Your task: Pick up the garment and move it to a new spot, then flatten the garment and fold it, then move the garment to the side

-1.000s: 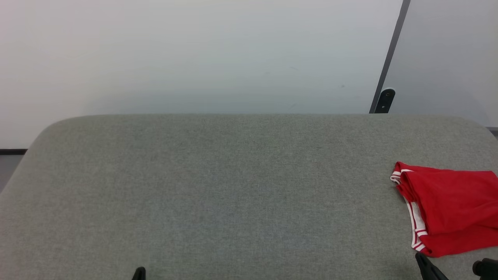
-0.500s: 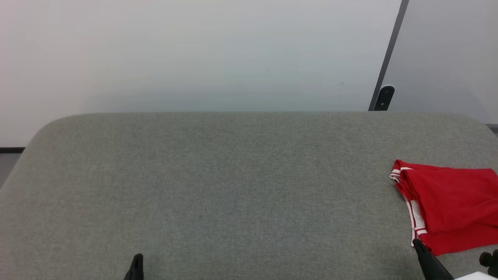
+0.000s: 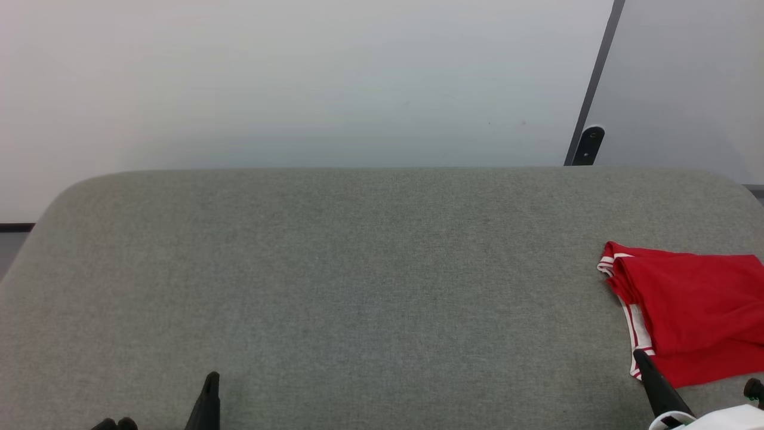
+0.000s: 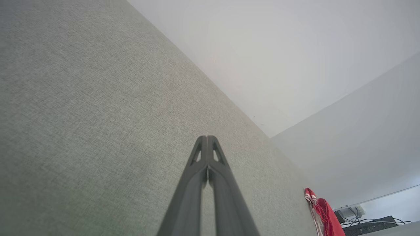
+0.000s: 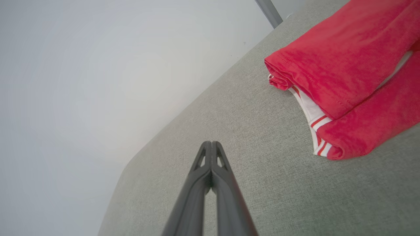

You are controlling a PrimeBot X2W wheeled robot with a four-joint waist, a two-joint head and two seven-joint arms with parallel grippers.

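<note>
**Item 1, left pincer** (image 4: 207, 137): clenched, its 2 dark fingers pressed together along their length, nothing between them. It is poised over bare grey fabric, well apart from the garment. In the head view it rises from the bottom edge at lower left, tip pointing toward the far side.

**Item 2, right pincer** (image 5: 211, 143): clenched, 2 fingers closed tip to tip, holding nothing. In the right wrist view its tip lies over bare fabric, near the garment's striped corner but apart from it. In the head view it leans up and left from a pale forearm (image 3: 725, 418) at lower right.

**Item 3, garment** (image 3: 698, 310): red, folded into a compact stack, white-and-red striped trim showing along its left side. It lies flat at the table's right end, running off the head view's right edge.

**Item 4, table** (image 3: 358, 269): grey woven covering, rounded far corners. A wide open stretch runs from the garment to the left end.

**Item 5, surroundings**: pale wall (image 3: 298, 77) behind the far edge; 1 dark slanted strip (image 3: 598, 71) at upper right.
</note>
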